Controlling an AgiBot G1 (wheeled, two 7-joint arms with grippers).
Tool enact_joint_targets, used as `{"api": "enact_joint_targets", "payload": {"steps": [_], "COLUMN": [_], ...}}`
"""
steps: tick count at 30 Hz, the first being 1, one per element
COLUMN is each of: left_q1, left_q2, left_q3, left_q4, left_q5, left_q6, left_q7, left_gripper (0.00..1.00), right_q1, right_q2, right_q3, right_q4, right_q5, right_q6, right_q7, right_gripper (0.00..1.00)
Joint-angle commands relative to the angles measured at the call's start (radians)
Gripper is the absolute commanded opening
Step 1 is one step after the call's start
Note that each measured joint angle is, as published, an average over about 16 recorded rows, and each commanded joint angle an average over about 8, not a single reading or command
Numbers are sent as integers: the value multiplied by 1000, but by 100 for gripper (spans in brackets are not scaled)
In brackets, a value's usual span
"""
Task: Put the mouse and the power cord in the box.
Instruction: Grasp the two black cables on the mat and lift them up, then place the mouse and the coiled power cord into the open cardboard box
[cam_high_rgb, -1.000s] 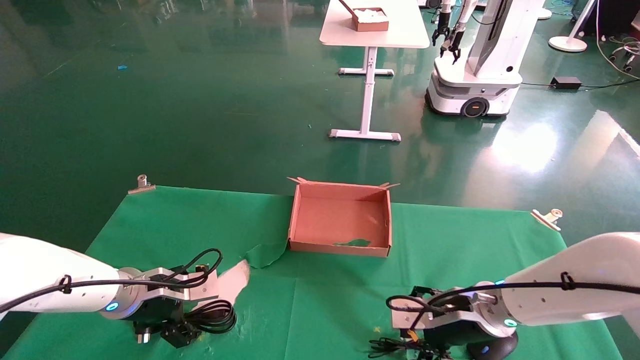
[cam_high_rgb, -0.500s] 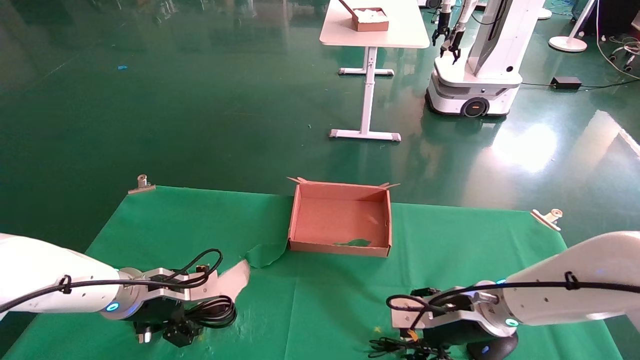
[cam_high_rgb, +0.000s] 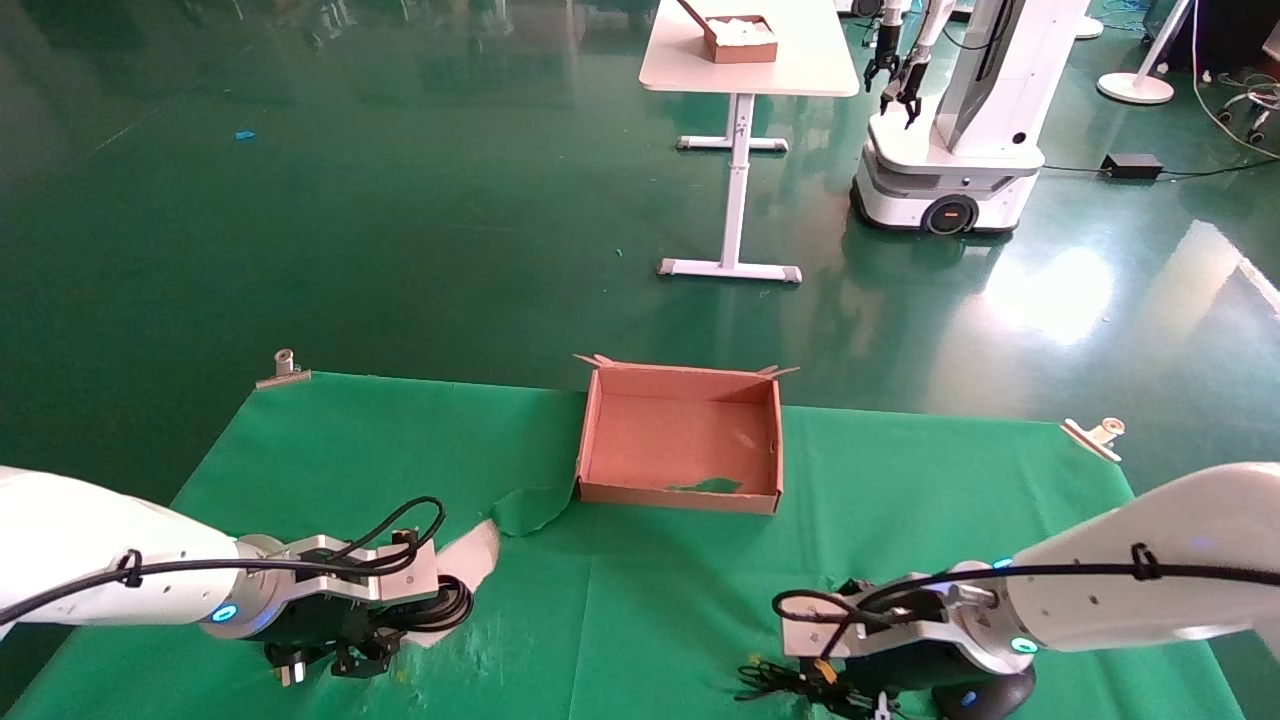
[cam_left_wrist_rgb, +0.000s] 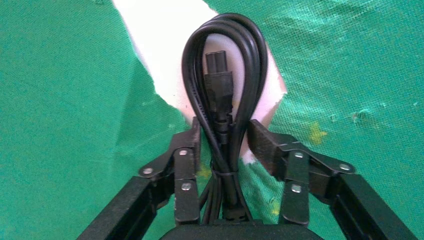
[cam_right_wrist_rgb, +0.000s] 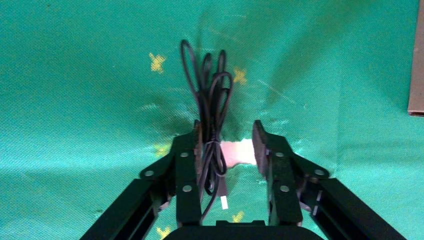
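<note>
Down on the table, a green cloth (cam_high_rgb: 700, 590) covers the top, torn near the left arm so that a white patch (cam_high_rgb: 470, 560) shows through. Toward the far edge, about the middle, sits the box (cam_high_rgb: 680, 495), a shallow reddish-brown cardboard tray, its open side up, nothing but a scrap of green inside it.

At the near left corner lies the power cord (cam_high_rgb: 440, 610), a thick black bundle folded into a long loop. From the left wrist camera the power cord (cam_left_wrist_rgb: 222, 95) runs lengthwise straight out between the fingers, its looped end farthest from the wrist and its plug (cam_left_wrist_rgb: 218, 82) lying inside the loop along the same line. The left gripper (cam_left_wrist_rgb: 223, 140) straddles the bundle with its fingers (cam_left_wrist_rgb: 186, 165) spread; one finger is right against the cord, the other stands a little off it, so it is not clamped.

At the near right edge the mouse (cam_high_rgb: 985, 695) peeks out from under the right arm. Its thin cable (cam_right_wrist_rgb: 209, 107) is gathered in a narrow bundle pointing away from the wrist. The right gripper (cam_right_wrist_rgb: 225, 142) is about half open around it, the cable just beside one finger (cam_right_wrist_rgb: 187, 165), the other well clear.
</note>
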Motion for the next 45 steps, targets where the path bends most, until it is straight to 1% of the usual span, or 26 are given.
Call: {"api": "enact_joint_targets", "payload": {"steps": [1,22,27,32,37,41,45], "left_q1": [0,-2,-36,-108,-184,-231,-245], "left_q2": [0,-1,-9,-4,55,141,241], "left_q3": [0,-1,-18,-52,-91,-114,-120], "left_q4": [0,-2,-31,-85,-97,-54,14], "left_q5": [0,2,-20,-71,-128,-169,-195], "left_q6": [0,0,14,44,26,-30,-113], "left_q7": [0,0,3,-4,-5,21,78], "left_gripper": [0,0,0,0,0,0,0], "right_q1": [0,9,52,105,151,191,232], "right_q2": [0,6,30,61,91,122,162], "right_q3": [0,7,31,61,86,102,115], "right_q4": [1,5,21,49,75,91,102], "right_q5": [0,3,14,23,20,0,-31], "right_q6": [0,2,8,10,19,30,33], "right_q7": [0,1,2,13,31,45,61], "right_gripper": [0,0,0,0,0,0,0]}}
